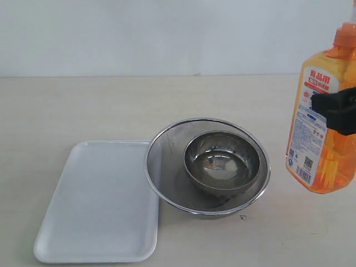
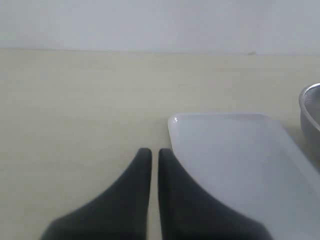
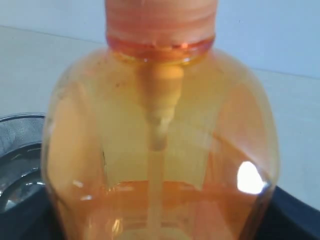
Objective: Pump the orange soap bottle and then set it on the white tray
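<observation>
The right claw [image 1: 334,109] is gripping the orange bottle [image 1: 320,158] at the right edge. A strainer [image 1: 167,161] holding a bowl [image 1: 222,164] is sitting between it and the lower-left tray [image 1: 94,211]. The left claw [image 2: 155,156] is hanging narrow and empty.

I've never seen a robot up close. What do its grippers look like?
The left gripper has two plain black fingers, broad at the base, curving to narrow rounded tips. The right gripper shows only as a blocky black piece. No cables or markings visible.

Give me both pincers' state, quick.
Left pincer: closed, holding nothing.
Right pincer: closed on the soap bottle.
</observation>
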